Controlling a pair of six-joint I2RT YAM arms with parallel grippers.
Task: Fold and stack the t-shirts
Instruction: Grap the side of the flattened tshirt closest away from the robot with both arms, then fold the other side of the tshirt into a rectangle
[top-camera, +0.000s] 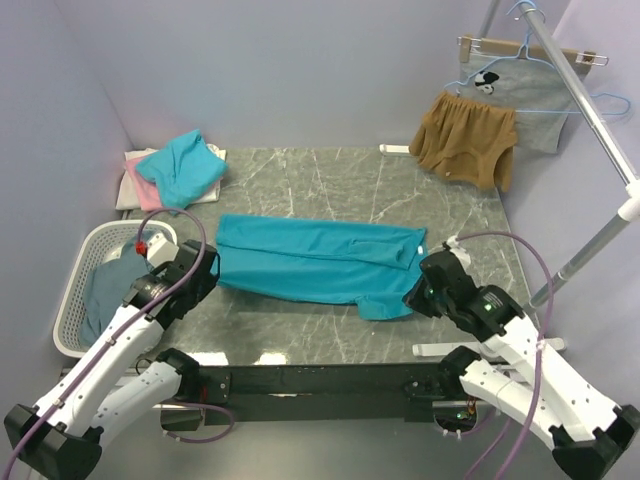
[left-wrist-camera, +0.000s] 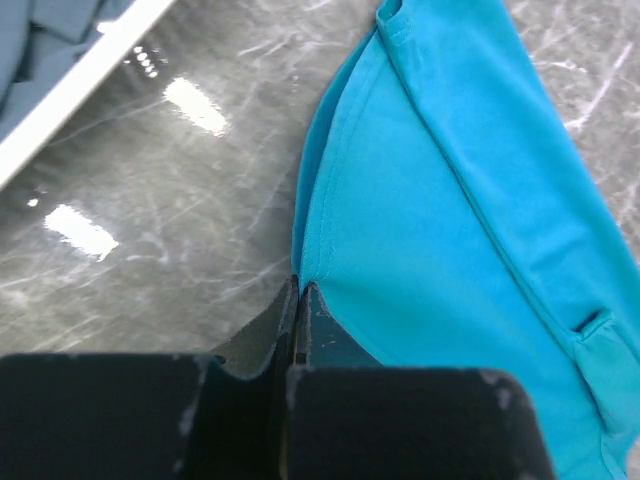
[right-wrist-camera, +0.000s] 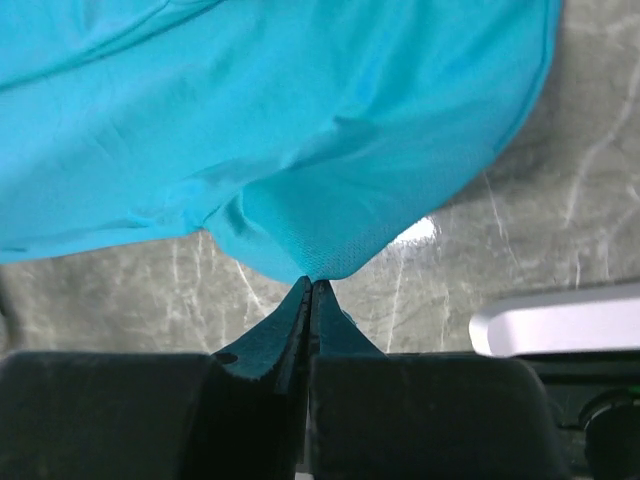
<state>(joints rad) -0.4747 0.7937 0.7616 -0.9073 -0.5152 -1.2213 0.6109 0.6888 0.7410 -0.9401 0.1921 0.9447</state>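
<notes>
A teal t-shirt (top-camera: 320, 260) lies folded lengthwise across the middle of the marble table (top-camera: 300, 340). My left gripper (top-camera: 210, 272) is shut on its left edge; the left wrist view shows the fingertips (left-wrist-camera: 300, 292) pinching the teal hem (left-wrist-camera: 420, 200). My right gripper (top-camera: 415, 298) is shut on the shirt's lower right corner; the right wrist view shows the cloth (right-wrist-camera: 300, 130) hanging from the closed tips (right-wrist-camera: 312, 285). A second teal t-shirt (top-camera: 183, 168) lies crumpled on pink (top-camera: 143, 188) and white (top-camera: 128, 195) folded shirts at the back left. A slate-blue garment (top-camera: 100, 295) fills the basket.
A white laundry basket (top-camera: 78, 275) stands at the table's left edge, also in the left wrist view (left-wrist-camera: 80, 80). Tan-brown shorts (top-camera: 465, 140) and a grey printed garment (top-camera: 530, 100) hang on a rail (top-camera: 585, 110) at the back right. A white bar (top-camera: 440, 349) lies near the front right.
</notes>
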